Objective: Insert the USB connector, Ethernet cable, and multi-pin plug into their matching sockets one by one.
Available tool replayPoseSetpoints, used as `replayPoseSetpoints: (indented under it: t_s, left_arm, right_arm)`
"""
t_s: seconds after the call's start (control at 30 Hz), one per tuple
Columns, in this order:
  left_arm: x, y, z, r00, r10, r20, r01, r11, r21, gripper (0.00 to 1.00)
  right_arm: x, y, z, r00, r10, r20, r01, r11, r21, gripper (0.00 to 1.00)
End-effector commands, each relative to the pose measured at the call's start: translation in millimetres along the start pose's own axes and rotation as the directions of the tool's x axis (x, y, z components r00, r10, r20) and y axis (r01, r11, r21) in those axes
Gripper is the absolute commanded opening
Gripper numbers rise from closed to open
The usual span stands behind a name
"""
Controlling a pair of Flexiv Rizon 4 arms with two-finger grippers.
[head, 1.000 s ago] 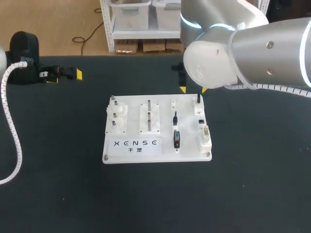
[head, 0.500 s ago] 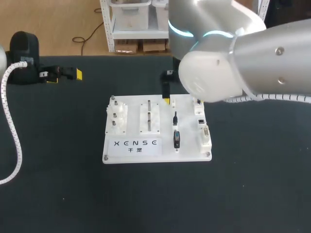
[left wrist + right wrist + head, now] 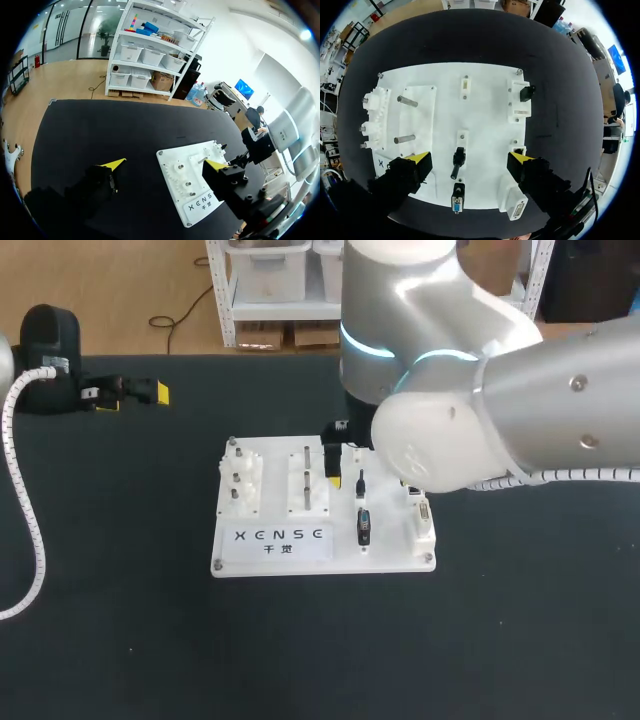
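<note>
My right gripper (image 3: 470, 159) hovers open over the white board (image 3: 485, 80), its yellow tips well apart and nothing touching them. Between the fingers, on the board, lies the black Ethernet plug (image 3: 458, 159), and nearer the front edge the multi-pin plug (image 3: 457, 200). The black USB connector (image 3: 526, 93) stands in the socket block at the board's far right. In the head view one right fingertip (image 3: 333, 480) shows beside the Ethernet plug (image 3: 360, 483) and the multi-pin plug (image 3: 364, 526). My left gripper (image 3: 165, 164) is open and empty, far off at the table's back left (image 3: 130, 392).
A white socket block (image 3: 515, 200) with a multi-pin socket stands at the board's front right. Two metal pegs (image 3: 407, 101) and a block of small posts (image 3: 372, 115) rise on the board's left half. Black table (image 3: 520, 620) surrounds the board.
My right arm has swung from the board's far right corner to over its middle, and its fingers have spread wider. The left arm has not moved.
</note>
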State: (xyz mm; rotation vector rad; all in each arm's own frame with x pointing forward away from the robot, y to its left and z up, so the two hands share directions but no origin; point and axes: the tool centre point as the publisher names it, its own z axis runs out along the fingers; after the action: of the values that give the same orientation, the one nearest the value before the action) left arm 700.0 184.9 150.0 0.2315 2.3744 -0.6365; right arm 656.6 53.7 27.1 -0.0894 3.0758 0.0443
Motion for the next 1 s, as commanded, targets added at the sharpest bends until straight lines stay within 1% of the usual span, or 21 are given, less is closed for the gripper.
replayPoseSetpoints:
  t_s: [0.03, 0.07, 0.1, 0.2, 0.27, 0.37, 0.43, 0.5, 0.57, 0.67, 0.8, 1.0]
  left_arm:
    - [0.0, 0.0, 0, 1.000, 0.000, 0.000, 0.000, 1.000, 0.000, 1.00]
    - [0.0, 0.0, 0, 1.000, 0.000, 0.000, 0.000, 1.000, 0.000, 1.00]
    - [0.0, 0.0, 0, 1.000, 0.000, 0.000, 0.000, 1.000, 0.000, 1.00]
    - [0.0, 0.0, 0, 1.000, 0.000, 0.000, 0.000, 1.000, 0.000, 1.00]
    - [0.0, 0.0, 0, 1.000, 0.000, 0.000, 0.000, 1.000, 0.000, 1.00]
    - [0.0, 0.0, 0, 1.000, 0.000, 0.000, 0.000, 1.000, 0.000, 1.00]
    - [0.0, 0.0, 0, 1.000, 0.000, 0.000, 0.000, 1.000, 0.000, 1.00]
    - [0.0, 0.0, 0, 1.000, 0.000, 0.000, 0.000, 1.000, 0.000, 1.00]
    - [0.0, 0.0, 0, 1.000, 0.000, 0.000, 0.000, 1.000, 0.000, 1.00]
    - [0.0, 0.0, 0, 1.000, 0.000, 0.000, 0.000, 1.000, 0.000, 1.00]
    - [0.0, 0.0, 0, 1.000, 0.000, 0.000, 0.000, 1.000, 0.000, 1.00]
    - [0.0, 0.0, 0, 1.000, 0.000, 0.000, 0.000, 1.000, 0.000, 1.00]
  right_arm:
    - [2, 1, 3, 1.000, -0.006, -0.010, 0.006, 1.000, 0.000, 1.00]
    - [3, 1, 4, 1.000, -0.006, -0.012, 0.006, 1.000, 0.000, 0.91]
    - [4, 1, 4, 1.000, -0.008, -0.013, 0.008, 1.000, 0.000, 0.87]
    - [8, 2, 5, 1.000, -0.016, -0.011, 0.016, 1.000, 0.004, 0.94]
    - [9, 1, 6, 1.000, -0.020, -0.008, 0.020, 1.000, 0.009, 0.91]
    - [10, 0, 8, 1.000, -0.020, -0.007, 0.020, 1.000, 0.021, 0.82]
    - [9, -1, 10, 1.000, -0.019, -0.006, 0.019, 1.000, 0.023, 0.65]
    - [8, -2, 12, 1.000, -0.019, -0.003, 0.019, 0.999, 0.027, 0.62]
    - [7, -2, 14, 1.000, -0.017, -0.004, 0.017, 0.999, 0.031, 0.53]
    - [7, -2, 16, 1.000, -0.015, -0.001, 0.015, 0.999, 0.032, 0.49]
    - [6, -1, 18, 1.000, -0.014, 0.004, 0.014, 0.999, 0.030, 0.47]
    - [5, 1, 21, 1.000, -0.007, 0.009, 0.007, 1.000, 0.024, 0.48]
